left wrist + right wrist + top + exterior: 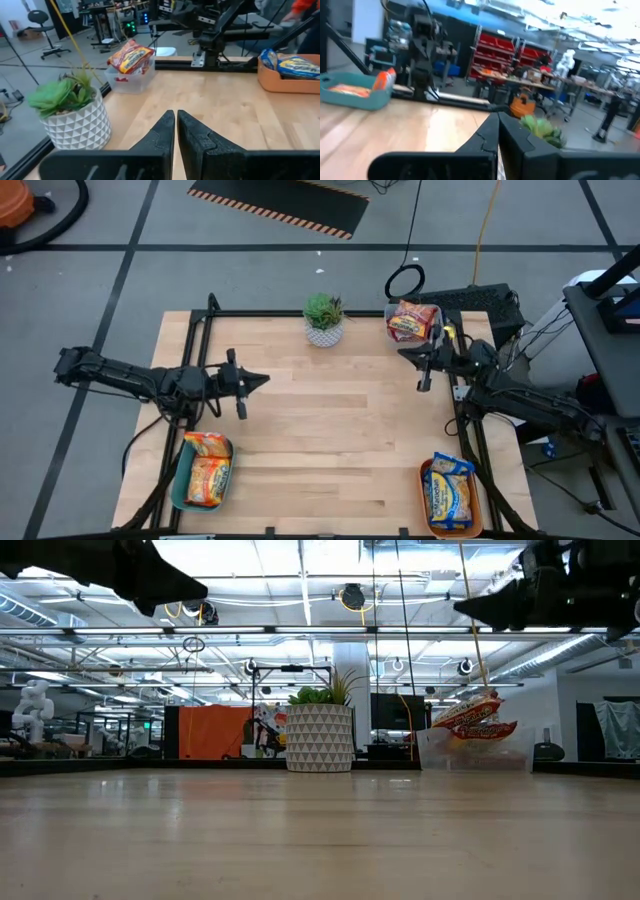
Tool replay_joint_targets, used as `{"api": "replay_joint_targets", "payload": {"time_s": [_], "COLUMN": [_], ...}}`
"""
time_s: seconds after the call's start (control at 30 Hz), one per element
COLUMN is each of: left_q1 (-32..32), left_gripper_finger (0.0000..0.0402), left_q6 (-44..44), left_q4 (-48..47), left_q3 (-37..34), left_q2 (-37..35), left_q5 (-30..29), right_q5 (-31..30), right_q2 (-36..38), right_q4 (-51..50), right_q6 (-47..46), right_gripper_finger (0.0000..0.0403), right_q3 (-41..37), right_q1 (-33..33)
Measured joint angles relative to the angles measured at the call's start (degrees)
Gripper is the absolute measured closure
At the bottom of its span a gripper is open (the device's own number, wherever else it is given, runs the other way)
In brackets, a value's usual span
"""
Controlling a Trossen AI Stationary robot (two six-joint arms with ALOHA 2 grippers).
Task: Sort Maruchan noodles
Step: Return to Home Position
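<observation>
The noodle packets lie sorted by colour in three containers around the edge of the wooden table (pixel 330 440). The red packets (pixel 410 320) — dark red wrappers with a pale label and yellow print — are heaped in the clear tub (pixel 438 311) at the far right corner, with the top one tilted up above the rim. The orange packets (pixel 208 472) lie in the teal tray (pixel 177 485) at the near left edge, one flat and the other tilted up above the rim. The yellow-and-blue packets (pixel 450 492) fill the orange tray (pixel 424 485) at the near right edge. A small plant (pixel 324 318) in a white patterned pot stands at the middle of the far edge, near the tub.

The left gripper (pixel 262 380) hangs above the bare left half of the table, raised off the wood and pointing toward the centre. Its wrist view shows the two dark fingers (pixel 162 135) pressed together with nothing between them. The right gripper (pixel 403 353) hangs just on the near side of the clear tub, pointing left — also well up off the table. Its fingers (pixel 485 135) likewise meet tip to tip and hold nothing.
</observation>
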State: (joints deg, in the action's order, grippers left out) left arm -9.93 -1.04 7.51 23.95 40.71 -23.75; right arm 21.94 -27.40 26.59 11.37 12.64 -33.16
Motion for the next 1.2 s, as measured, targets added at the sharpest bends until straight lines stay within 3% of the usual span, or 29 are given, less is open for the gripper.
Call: {"api": "replay_joint_targets", "payload": {"time_s": [0.93, 1.2], "left_q1": [7.0, 7.9], "left_gripper_finger": [0.0376, 0.0376], "left_q6": [-1.2, -2.0], "left_q4": [-6.1, -2.7], "left_q3": [-0.1, -3.5], "left_q2": [0.0, -0.5], "left_q5": [6.0, 6.0], "right_q5": [-7.2, -7.1], "right_q2": [-3.6, -3.6], "right_q4": [-0.2, -0.2], "right_q6": [2.1, 1.8], "right_gripper_finger": [0.0403, 0.0403], "right_q3": [-5.8, -7.6], "right_q1": [6.0, 6.0]}}
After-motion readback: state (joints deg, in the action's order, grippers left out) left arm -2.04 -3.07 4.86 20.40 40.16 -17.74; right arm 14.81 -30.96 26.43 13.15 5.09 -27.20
